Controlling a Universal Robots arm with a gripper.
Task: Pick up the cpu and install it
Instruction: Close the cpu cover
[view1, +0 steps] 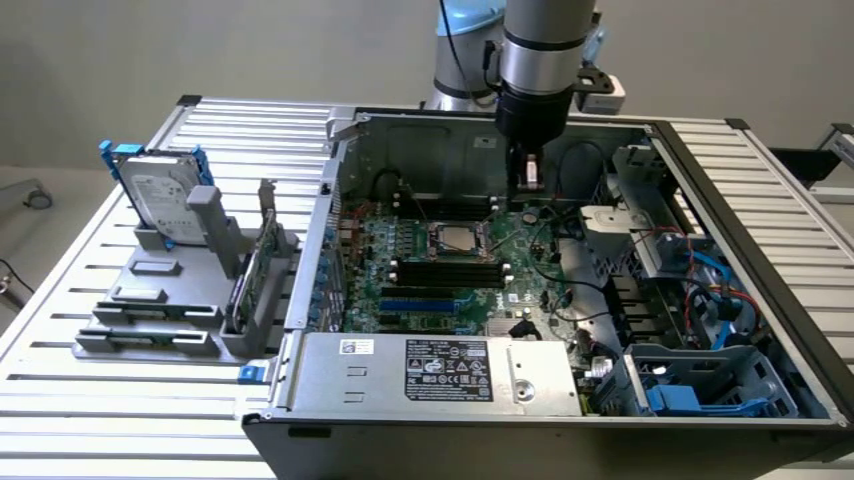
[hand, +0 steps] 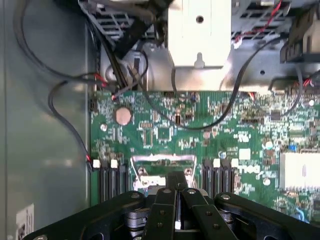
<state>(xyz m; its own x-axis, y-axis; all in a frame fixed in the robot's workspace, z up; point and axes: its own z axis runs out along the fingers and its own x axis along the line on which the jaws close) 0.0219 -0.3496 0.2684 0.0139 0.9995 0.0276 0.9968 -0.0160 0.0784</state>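
Note:
In the exterior view, the cpu (view1: 451, 238) appears as a small silvery-grey square lying flat inside the dark metal-framed socket (view1: 451, 225) at the middle of the green motherboard (view1: 534, 290). My gripper (view1: 530, 180) hangs inside the open computer case, above the board and toward the exterior view's right of the socket. Its fingers are shut, with nothing seen between them. In the wrist view the shut gripper (hand: 176, 180) sits just in front of the socket's shiny metal frame (hand: 162, 160), which its fingers partly hide.
The case walls (view1: 320, 230) enclose the board. A power supply (view1: 441, 370) fills the near side. Cables (hand: 65, 115) and a drive cage (view1: 654, 240) crowd the exterior view's right. Outside the case, an upright hard drive (view1: 163, 200) stands on a grey fixture (view1: 147, 320).

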